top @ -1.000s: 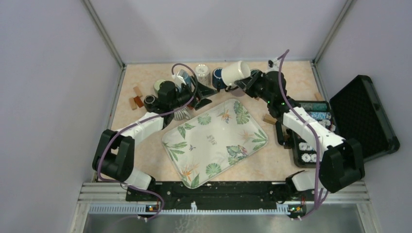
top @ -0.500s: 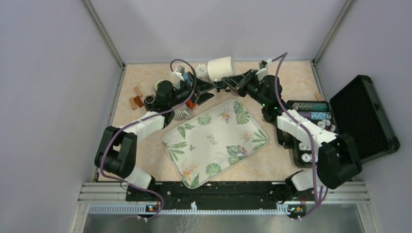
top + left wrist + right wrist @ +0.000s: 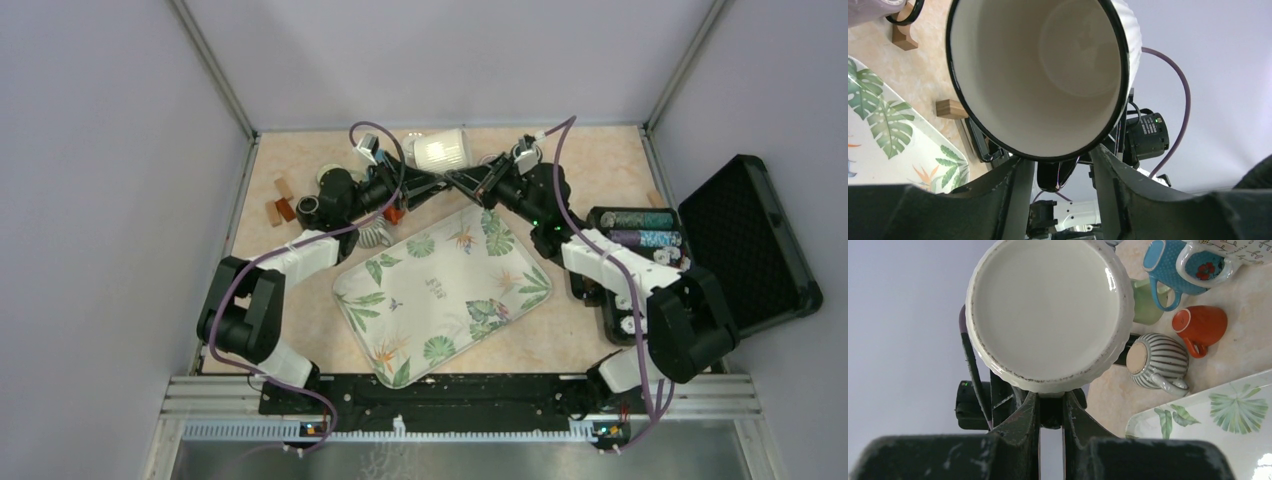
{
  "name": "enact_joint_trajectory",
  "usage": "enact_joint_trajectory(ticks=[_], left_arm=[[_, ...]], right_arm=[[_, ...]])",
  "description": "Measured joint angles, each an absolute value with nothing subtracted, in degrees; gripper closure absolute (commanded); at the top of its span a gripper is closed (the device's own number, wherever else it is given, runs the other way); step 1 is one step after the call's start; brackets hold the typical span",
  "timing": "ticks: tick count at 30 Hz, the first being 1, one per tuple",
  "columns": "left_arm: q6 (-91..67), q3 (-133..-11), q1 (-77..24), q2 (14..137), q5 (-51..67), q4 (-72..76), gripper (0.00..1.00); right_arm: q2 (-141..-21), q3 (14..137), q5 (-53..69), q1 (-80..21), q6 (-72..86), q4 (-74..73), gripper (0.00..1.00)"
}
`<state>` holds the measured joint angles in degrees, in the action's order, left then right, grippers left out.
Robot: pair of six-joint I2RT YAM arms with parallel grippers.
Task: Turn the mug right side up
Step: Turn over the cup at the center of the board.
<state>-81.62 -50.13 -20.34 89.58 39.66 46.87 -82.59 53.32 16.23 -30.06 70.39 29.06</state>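
Mug [image 3: 441,150] farther left now, between left claw [image 3: 1058,167] and right claw [image 3: 1050,407]

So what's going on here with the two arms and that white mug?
Both arms meet over the back of the table. The right gripper is clamped on the white mug and holds it in the air on its side, base facing the right wrist camera. The left gripper sits at the mug's open mouth, fingers apart just under the rim; whether they touch it is unclear. The mug is not yet upright or set down.
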Motion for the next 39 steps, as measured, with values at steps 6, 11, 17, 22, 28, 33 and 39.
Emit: enact_joint_trajectory(ticks=[6, 11, 17, 22, 28, 33, 39], left_arm=[[-82.83, -50.02, -20.29, 89.62, 40.12, 48.05, 0.56], [-83.31, -50.04, -20.25, 90.3, 41.21, 49.43, 0.6], [-84.31, -50.04, -20.25, 91.57, 42.41, 50.17, 0.68], [-84.93, -50.04, -20.08, 91.57, 42.63, 50.24, 0.75], [-85.6, -50.04, -19.99, 91.57, 42.68, 50.59, 0.87], [-85.62, -50.04, -19.97, 91.57, 42.74, 50.59, 0.93], [-85.65, -50.04, -19.94, 91.68, 42.87, 50.57, 1.0]], right_arm=[[-82.78, 53.21, 16.36, -30.26, 70.76, 29.63, 1.0], [-82.78, 52.9, 16.58, -30.26, 70.78, 30.74, 1.0], [-83.2, 52.8, 16.75, -30.28, 70.78, 30.81, 1.0], [-83.22, 52.47, 16.8, -30.28, 70.94, 31.44, 1.0], [-83.22, 52.45, 16.82, -30.28, 71.02, 31.73, 1.0], [-83.22, 52.38, 16.82, -30.28, 71.02, 31.75, 1.0], [-83.22, 52.12, 16.8, -30.28, 71.0, 32.01, 1.0]])
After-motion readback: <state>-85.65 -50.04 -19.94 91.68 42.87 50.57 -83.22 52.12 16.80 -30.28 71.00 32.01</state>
